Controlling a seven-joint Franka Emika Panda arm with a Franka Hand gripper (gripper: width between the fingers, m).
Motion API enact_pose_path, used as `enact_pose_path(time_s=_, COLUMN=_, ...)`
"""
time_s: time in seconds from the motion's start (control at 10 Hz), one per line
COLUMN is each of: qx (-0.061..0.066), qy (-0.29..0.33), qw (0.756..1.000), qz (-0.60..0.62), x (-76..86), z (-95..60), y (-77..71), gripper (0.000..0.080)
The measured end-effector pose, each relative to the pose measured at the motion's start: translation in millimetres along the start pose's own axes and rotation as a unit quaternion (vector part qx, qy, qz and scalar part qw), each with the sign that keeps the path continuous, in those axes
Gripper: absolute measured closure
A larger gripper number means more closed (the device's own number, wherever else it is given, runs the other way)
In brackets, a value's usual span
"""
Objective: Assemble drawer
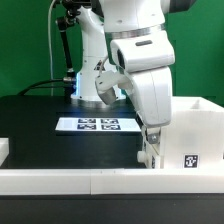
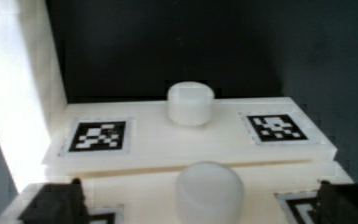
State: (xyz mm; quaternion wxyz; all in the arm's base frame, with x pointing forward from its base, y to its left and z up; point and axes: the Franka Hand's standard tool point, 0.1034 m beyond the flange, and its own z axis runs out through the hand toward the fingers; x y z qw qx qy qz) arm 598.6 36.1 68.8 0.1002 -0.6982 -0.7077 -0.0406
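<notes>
The gripper [image 1: 150, 150] hangs with jaws spread around a drawer knob of the tall housing [image 1: 195, 135] on the exterior view's right; an off-centre close could tip it.

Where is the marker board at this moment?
In the exterior view, the marker board lies flat on the black table, left of centre, behind the long white rail and left of the tall white housing.

On the worktop [image 1: 40, 140] the marker board [image 1: 97, 125] lies behind the rail [image 1: 60, 181], which runs along the front. The housing [image 1: 195, 135] stands at the exterior view's right, the arm [image 1: 145, 70] just beside it.
</notes>
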Motion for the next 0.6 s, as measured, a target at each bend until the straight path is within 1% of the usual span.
enact_pose_path(time_s=0.1, qx=0.0, qy=0.0, qw=1.0, qz=0.0, x=-2.6, z=0.6, y=-0.7, gripper=0.0151)
enact_pose_path(time_s=0.2, qx=0.005, qy=-0.001, qw=1.0, qz=-0.011, x=-16.5, z=-0.8, y=-2.9, gripper=0.0151)
enact_pose_path(time_s=0.3, qx=0.009, qy=-0.003, qw=1.0, qz=-0.005, x=-35.2, z=-4.8, y=-4.2, gripper=0.0151)
enact_pose_path(time_s=0.4, qx=0.006, qy=-0.004, qw=1.0, qz=0.003, x=-44.3, z=-8.5, y=-3.9, gripper=0.0151)
enact_pose_path(time_s=0.6, qx=0.007, qy=-0.004, qw=1.0, qz=0.003, x=-41.8, z=-6.4, y=-4.5, gripper=0.0151)
